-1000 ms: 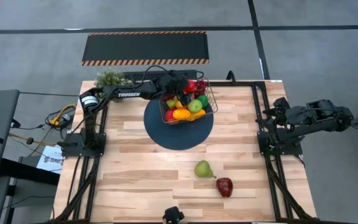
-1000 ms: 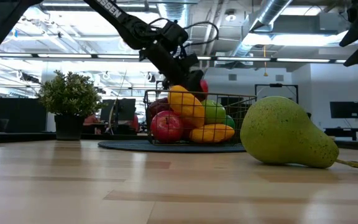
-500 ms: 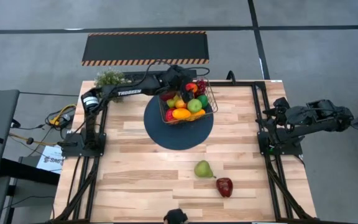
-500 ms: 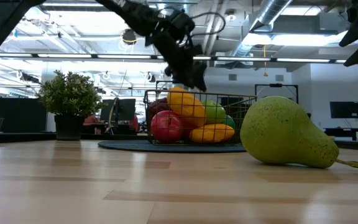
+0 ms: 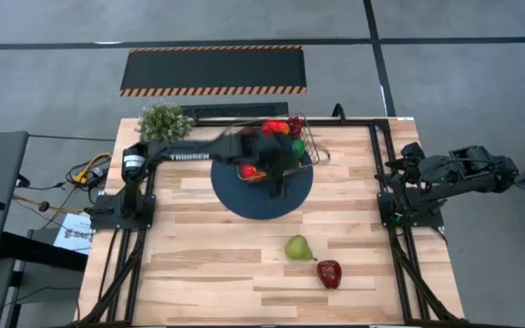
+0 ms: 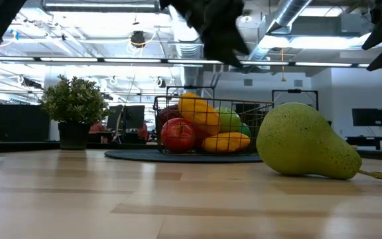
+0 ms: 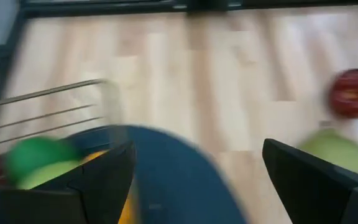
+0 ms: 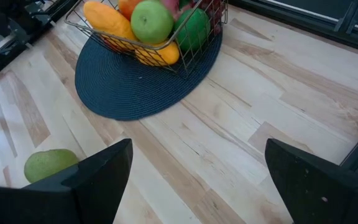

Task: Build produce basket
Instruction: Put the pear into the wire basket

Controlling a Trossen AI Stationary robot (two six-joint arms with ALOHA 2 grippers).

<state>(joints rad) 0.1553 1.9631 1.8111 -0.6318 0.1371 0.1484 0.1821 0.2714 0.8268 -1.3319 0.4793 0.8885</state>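
Now the left gripper, with its jaws held open and empty, is seen above the blue mat, beside the filled basket. The pear and the red apple lie well apart from it, toward the table's front edge. The right gripper, also open, is parked at the side.

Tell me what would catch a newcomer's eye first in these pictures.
Probably the wire basket heaped with bright produce, sitting on the round blue mat at the table's far middle. Next, the green pear and dark red apple lying loose on the near boards. The left gripper, open and empty, hangs over the mat.
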